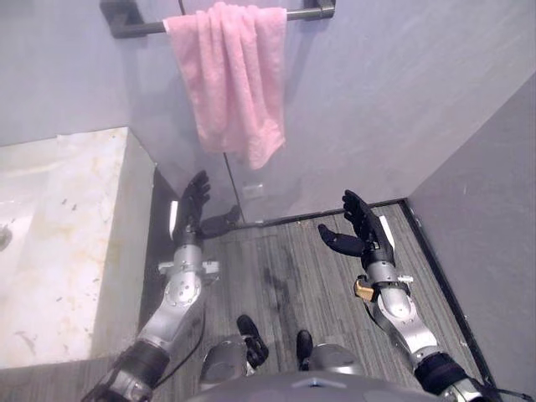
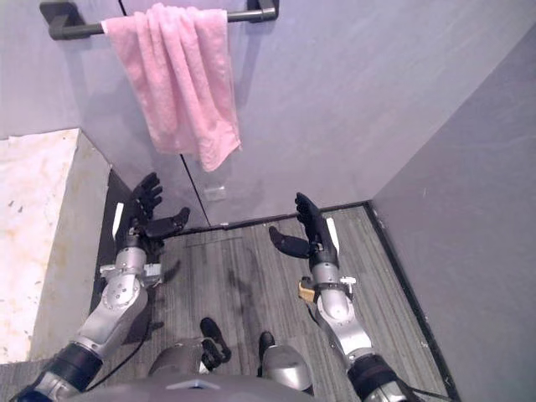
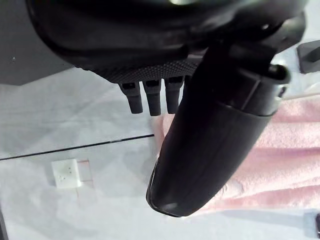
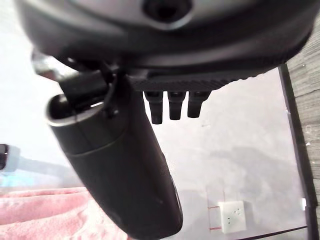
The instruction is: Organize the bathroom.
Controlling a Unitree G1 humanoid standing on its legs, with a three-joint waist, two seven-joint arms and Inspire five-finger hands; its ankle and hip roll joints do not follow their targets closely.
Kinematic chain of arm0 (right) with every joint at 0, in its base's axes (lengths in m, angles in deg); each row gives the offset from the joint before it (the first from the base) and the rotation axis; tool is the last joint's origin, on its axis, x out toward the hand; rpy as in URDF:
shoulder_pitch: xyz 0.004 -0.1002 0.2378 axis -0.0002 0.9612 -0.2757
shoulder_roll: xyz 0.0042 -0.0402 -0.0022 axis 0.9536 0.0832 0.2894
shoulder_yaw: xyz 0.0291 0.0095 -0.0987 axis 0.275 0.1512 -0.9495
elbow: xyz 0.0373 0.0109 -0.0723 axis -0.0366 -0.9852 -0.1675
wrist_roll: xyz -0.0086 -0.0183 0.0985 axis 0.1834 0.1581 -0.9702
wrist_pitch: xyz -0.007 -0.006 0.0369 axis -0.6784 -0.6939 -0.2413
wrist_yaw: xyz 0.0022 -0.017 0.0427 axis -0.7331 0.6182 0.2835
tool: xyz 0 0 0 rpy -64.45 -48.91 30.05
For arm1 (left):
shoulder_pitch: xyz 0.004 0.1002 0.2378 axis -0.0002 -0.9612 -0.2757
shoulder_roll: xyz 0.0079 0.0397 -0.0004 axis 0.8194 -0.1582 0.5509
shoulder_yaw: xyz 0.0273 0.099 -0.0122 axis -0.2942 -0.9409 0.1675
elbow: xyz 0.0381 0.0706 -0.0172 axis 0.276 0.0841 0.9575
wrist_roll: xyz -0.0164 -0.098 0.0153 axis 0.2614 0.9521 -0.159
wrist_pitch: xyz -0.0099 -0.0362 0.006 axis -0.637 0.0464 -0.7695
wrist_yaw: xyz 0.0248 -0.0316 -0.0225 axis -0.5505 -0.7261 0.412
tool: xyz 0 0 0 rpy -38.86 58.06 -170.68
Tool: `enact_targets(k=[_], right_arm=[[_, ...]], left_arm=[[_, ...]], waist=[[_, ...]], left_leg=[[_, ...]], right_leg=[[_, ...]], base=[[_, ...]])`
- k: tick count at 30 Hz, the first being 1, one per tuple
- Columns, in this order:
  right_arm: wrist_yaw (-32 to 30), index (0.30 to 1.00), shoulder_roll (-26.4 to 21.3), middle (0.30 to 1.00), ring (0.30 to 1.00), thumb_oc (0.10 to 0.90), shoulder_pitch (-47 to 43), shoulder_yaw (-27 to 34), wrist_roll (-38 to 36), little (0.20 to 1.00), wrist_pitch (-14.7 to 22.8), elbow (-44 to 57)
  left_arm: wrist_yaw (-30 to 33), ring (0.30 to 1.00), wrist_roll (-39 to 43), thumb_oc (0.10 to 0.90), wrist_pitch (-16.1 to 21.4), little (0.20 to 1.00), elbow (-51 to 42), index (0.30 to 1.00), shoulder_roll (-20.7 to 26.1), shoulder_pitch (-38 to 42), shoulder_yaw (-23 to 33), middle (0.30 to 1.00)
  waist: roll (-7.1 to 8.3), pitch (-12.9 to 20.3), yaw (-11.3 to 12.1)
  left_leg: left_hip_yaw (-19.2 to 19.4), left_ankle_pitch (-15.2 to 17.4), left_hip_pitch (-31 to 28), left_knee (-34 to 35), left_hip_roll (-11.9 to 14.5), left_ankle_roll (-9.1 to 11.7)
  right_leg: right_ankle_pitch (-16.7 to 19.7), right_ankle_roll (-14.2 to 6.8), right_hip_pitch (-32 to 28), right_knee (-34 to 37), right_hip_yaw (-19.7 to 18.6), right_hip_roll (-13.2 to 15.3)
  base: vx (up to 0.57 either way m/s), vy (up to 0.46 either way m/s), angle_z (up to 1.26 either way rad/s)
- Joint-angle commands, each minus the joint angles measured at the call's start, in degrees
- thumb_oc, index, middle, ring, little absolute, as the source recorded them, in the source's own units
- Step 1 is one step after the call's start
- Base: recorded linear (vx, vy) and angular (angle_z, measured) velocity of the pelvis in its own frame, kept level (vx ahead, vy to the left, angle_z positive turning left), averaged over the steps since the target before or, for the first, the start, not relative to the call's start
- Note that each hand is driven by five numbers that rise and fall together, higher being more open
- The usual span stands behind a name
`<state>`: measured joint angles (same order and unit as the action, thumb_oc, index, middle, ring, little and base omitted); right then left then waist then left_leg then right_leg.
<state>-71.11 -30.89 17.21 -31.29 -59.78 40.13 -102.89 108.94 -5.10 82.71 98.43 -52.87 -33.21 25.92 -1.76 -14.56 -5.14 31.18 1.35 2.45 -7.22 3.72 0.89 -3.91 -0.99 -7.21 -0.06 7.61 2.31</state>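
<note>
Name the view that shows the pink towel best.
The left eye view: the whole pink towel hangs bunched over the dark towel bar on the wall. The right eye view shows it nearly as well. Both wrist views catch just a pink part behind each thumb.

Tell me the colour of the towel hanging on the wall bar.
The towel is plain pink, with no pattern, draped over a dark bar; the left eye view shows it best.

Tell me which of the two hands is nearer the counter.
The left hand: it is raised open right beside the marble counter, while the right hand, also open, is over the floor toward the side wall.
</note>
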Motion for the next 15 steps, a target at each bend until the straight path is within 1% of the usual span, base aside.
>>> enact_targets(k=[1, 2, 3, 4, 5, 7, 8, 9, 10, 12, 13, 14, 15], right_arm=[[-1.92, 0.900, -1.98, 0.900, 0.900, 0.800, -2.30, 2.24, 5.51, 0.900, 8.62, 8.06], [-2.03, 0.900, -2.28, 0.900, 0.900, 0.800, -2.55, 2.38, 5.85, 0.900, 8.70, 9.39], [-2.30, 0.900, -2.56, 0.900, 0.900, 0.800, -2.70, 2.68, 6.15, 0.900, 8.35, 10.24], [-2.69, 0.900, -2.75, 0.900, 0.900, 0.800, -3.09, 2.92, 6.89, 0.900, 8.33, 10.78], [-2.50, 0.900, -2.97, 0.900, 0.900, 0.800, -3.97, 3.03, 6.33, 0.900, 8.07, 11.62], [-0.34, 0.900, -2.73, 0.900, 0.900, 0.800, -5.60, 3.29, 5.15, 0.900, 8.57, 11.91], [-0.10, 0.900, -2.74, 0.900, 0.900, 0.800, -5.70, 3.36, 5.29, 0.900, 8.65, 12.00], [0.16, 0.900, -3.32, 0.900, 0.900, 0.800, -6.28, 3.59, 5.13, 0.900, 9.31, 13.15], [0.14, 0.900, -3.28, 0.900, 0.900, 0.800, -6.56, 3.60, 5.01, 0.900, 9.35, 13.25], [-1.11, 0.900, -4.02, 0.900, 0.900, 0.800, -8.78, 4.02, 4.23, 0.900, 8.73, 13.21], [-1.88, 0.900, -4.63, 0.900, 0.900, 0.800, -11.36, 4.80, 4.54, 0.900, 7.71, 12.47], [-1.98, 0.900, -4.68, 0.900, 0.900, 0.800, -11.61, 4.87, 4.59, 0.900, 7.59, 12.38], [-2.76, 0.900, -5.36, 0.900, 0.900, 0.800, -13.58, 5.62, 4.74, 0.900, 6.08, 12.03]], left_arm=[[2.52, 0.900, -7.01, 0.800, 6.72, 0.900, -7.25, 0.900, 0.19, -1.30, 2.45, 0.900], [3.20, 0.900, -7.66, 0.800, 6.64, 0.900, -8.08, 0.900, 0.77, -0.95, 2.74, 0.900], [3.32, 0.900, -7.86, 0.800, 6.73, 0.900, -8.20, 0.900, 1.06, -0.67, 2.81, 0.900], [3.80, 0.900, -8.41, 0.800, 6.73, 0.900, -8.25, 0.900, 1.47, -0.23, 2.80, 0.900], [4.60, 0.900, -8.49, 0.800, 6.34, 0.900, -8.57, 0.900, 1.99, 0.51, 2.63, 0.900], [6.19, 0.900, -8.36, 0.800, 6.27, 0.900, -9.36, 0.900, 2.44, 0.99, 3.31, 0.900], [6.44, 0.900, -8.50, 0.800, 6.41, 0.900, -9.42, 0.900, 2.49, 1.00, 3.34, 0.900], [6.93, 0.900, -8.56, 0.800, 6.47, 0.900, -10.01, 0.900, 3.03, 1.31, 3.99, 0.900], [6.98, 0.900, -8.68, 0.800, 6.41, 0.900, -9.97, 0.900, 3.28, 1.40, 4.36, 0.900], [6.99, 0.900, -7.99, 0.800, 6.22, 0.900, -9.30, 0.900, 3.52, 2.46, 4.50, 0.900], [6.50, 0.900, -6.38, 0.800, 6.02, 0.900, -9.49, 0.900, 3.32, 3.14, 4.56, 0.900], [6.46, 0.900, -6.30, 0.800, 6.02, 0.900, -9.52, 0.900, 3.29, 3.19, 4.59, 0.900], [6.33, 0.900, -6.43, 0.800, 5.45, 0.900, -9.86, 0.900, 2.98, 3.63, 4.55, 0.900]], waist=[[-1.31, 6.96, 0.87], [-1.93, 6.84, 0.41], [-2.18, 6.70, -0.01], [-2.12, 6.55, -0.27], [-1.41, 6.30, -0.33], [0.75, 6.38, 0.00], [0.90, 6.05, -0.23], [1.30, 5.43, -0.31], [1.48, 5.52, 0.03], [1.82, 5.57, 0.71], [2.04, 6.11, 1.52], [2.05, 6.14, 1.53], [2.19, 6.89, 1.98]], left_leg=[[-0.06, -7.92, 2.48, -1.82, 0.01, -0.04], [-0.02, -6.48, 0.64, -0.61, 0.58, -0.89], [-0.49, -5.20, -0.16, -0.34, 0.56, -1.55], [-1.29, -3.83, -1.04, -0.02, 0.44, -1.86], [-2.19, -3.32, -1.73, -0.13, 0.14, -1.22], [-1.70, -1.83, -2.76, 0.20, -1.09, -0.16], [-1.96, -1.41, -3.30, 0.22, -1.21, 0.03], [-2.24, -0.42, -3.48, 0.06, -1.59, -0.37], [-1.83, -0.51, -3.33, 0.24, -1.49, -0.52], [-2.62, -0.63, -3.62, 1.39, -1.38, -0.18], [-3.88, -0.88, -3.77, 2.54, -1.61, 0.00], [-4.02, -0.90, -3.81, 2.65, -1.65, 0.01], [-5.02, -0.78, -4.19, 3.52, -2.01, -0.01]], right_leg=[[-1.75, -2.73, 0.05, -6.30, 8.28, -0.64], [-1.91, -3.55, 2.66, -11.77, 8.22, -0.02], [-1.57, -4.06, 4.66, -15.54, 7.31, 0.54], [-0.66, -4.82, 6.33, -16.95, 7.06, 1.71], [0.33, -5.50, 6.78, -13.73, 8.23, 3.58], [6.54, -7.05, 6.87, -2.77, 10.88, 6.91], [7.44, -7.39, 6.01, -0.92, 11.33, 6.96], [8.44, -7.82, 6.58, -0.31, 10.66, 7.10], [8.51, -7.77, 6.62, -0.19, 11.34, 7.52], [8.07, -7.69, 5.24, 1.56, 12.29, 6.76], [7.72, -7.17, 4.38, 2.61, 12.97, 5.83], [7.70, -7.12, 4.30, 2.72, 13.03, 5.74], [7.45, -6.79, 3.77, 3.66, 13.13, 4.90]], base=[[0.15, 0.122, -0.09], [0.13, 0.085, -0.08], [0.17, 0.053, -0.06], [0.22, -0.036, -0.10], [0.24, -0.117, -0.10], [0.19, -0.190, -0.14], [0.12, -0.203, -0.20], [0.05, -0.143, -0.08], [0.06, -0.216, 0.12], [0.06, -0.157, 0.22], [0.05, -0.086, 0.32], [0.10, -0.111, 0.43], [0.12, -0.072, 0.35]])
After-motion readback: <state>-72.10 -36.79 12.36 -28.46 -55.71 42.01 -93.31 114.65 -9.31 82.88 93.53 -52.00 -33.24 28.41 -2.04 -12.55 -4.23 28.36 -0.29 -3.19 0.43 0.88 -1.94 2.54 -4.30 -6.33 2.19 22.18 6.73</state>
